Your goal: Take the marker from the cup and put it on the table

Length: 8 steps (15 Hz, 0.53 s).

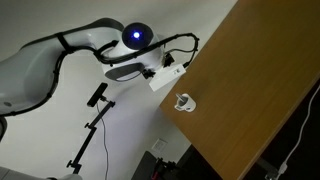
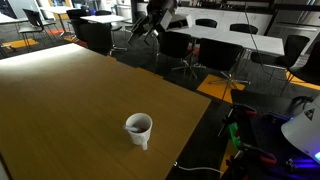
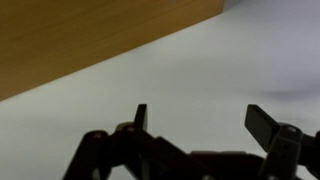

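- Marker (image 2: 133, 126): we see its pale grey body leaning against the rim of the cup (image 2: 139, 129); we can read its long axis.
- Cup: upright on the table (image 2: 70, 90), close to its edge, in both exterior views.
- Gripper (image 3: 200, 125): jaws spread wide, nothing between them, clear of the cup.
- Wrist view shows the table's edge but no cup. We judge the cup lies inward over the board from the gripper, so the approach goes across the edge, then down onto the cup's mouth.
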{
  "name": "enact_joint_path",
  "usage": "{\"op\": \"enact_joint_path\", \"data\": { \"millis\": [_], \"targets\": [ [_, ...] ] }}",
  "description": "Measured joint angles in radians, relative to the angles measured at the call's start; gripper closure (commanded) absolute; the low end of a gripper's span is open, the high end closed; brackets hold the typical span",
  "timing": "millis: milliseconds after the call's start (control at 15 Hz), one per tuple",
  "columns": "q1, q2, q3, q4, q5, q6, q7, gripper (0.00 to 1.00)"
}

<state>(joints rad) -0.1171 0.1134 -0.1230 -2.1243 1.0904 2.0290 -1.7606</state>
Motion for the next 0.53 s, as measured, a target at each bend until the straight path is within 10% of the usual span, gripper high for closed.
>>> {"op": "enact_joint_path", "data": {
  "millis": [533],
  "targets": [
    [0.006, 0.060, 0.029, -0.008, -0.007, -0.023, -0.210, 0.00]
  ]
}}
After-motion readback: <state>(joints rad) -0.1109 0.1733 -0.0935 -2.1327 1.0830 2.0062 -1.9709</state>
